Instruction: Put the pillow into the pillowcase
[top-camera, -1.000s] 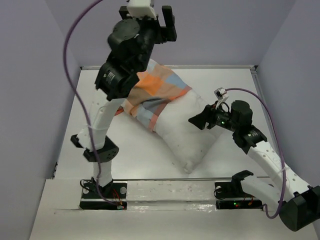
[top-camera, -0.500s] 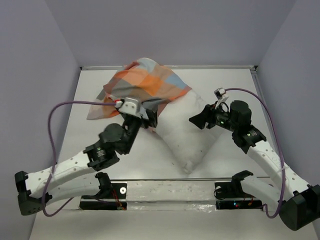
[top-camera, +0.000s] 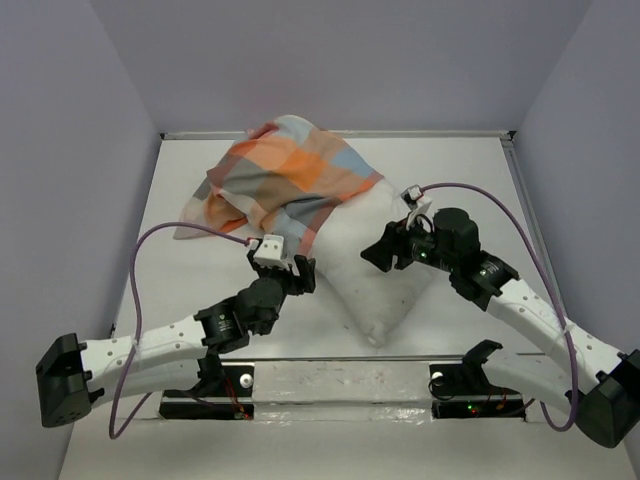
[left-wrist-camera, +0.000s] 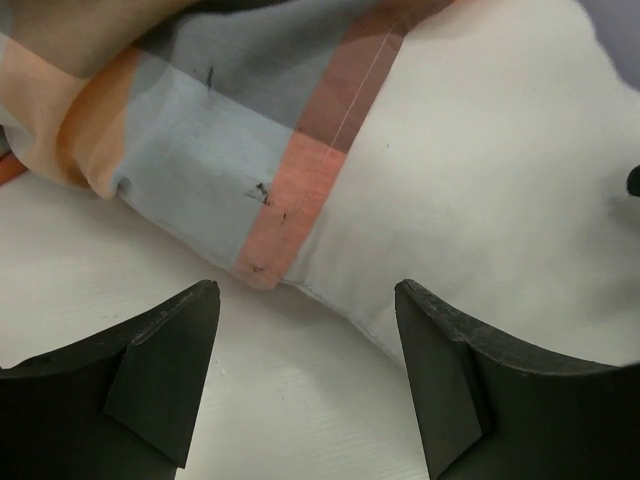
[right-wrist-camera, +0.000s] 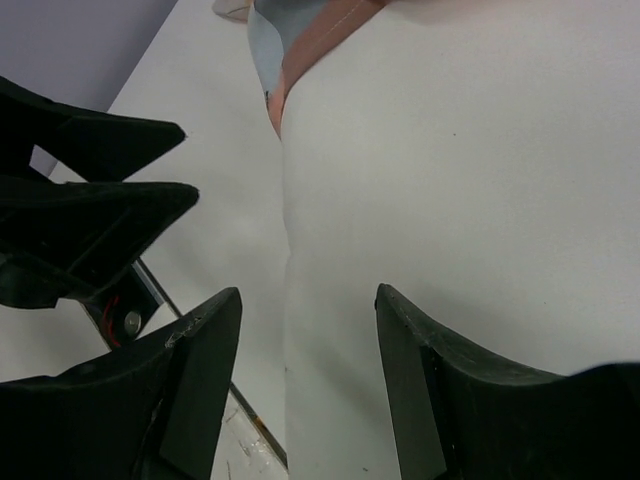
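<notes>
The white pillow (top-camera: 375, 280) lies diagonally on the table, its far-left end inside the checked orange, blue and grey pillowcase (top-camera: 280, 180), which is bunched up there. My left gripper (top-camera: 301, 274) is low at the pillow's near-left side, open, with bare table between its fingers; the left wrist view shows the pillowcase hem (left-wrist-camera: 270, 200) and the pillow (left-wrist-camera: 480, 170) just ahead of the left gripper (left-wrist-camera: 305, 295). My right gripper (top-camera: 377, 250) hovers over the pillow's middle, open. In the right wrist view the pillow (right-wrist-camera: 460, 150) fills the space under the right gripper (right-wrist-camera: 305, 300).
Purple walls close in the white table (top-camera: 200, 290) at the left, back and right. A raised ledge with both arm bases (top-camera: 340, 385) runs along the near edge. The left arm lies low across the near-left table. Its fingers (right-wrist-camera: 100, 190) show in the right wrist view.
The left arm swung down from high over the pillowcase to low beside the pillow, then pulled back a little. The pillowcase now lies bunched and free. The right gripper moved left over the pillow.
</notes>
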